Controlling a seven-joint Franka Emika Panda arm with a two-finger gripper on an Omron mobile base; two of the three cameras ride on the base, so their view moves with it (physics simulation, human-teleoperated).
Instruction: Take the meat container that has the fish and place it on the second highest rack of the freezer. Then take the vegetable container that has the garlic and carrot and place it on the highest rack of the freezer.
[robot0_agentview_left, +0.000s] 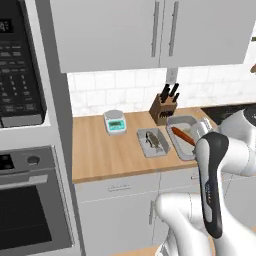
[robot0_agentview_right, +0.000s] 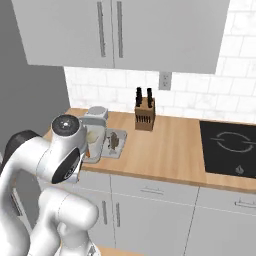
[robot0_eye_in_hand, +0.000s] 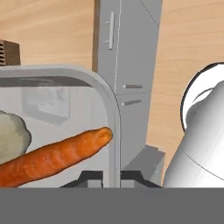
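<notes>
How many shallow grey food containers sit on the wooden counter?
1: the grey container with the fish beside the scale.

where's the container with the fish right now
The fish container sits on the wooden counter, in the left base view just right of the kitchen scale and left of the carrot container, in front of the knife block.
</notes>
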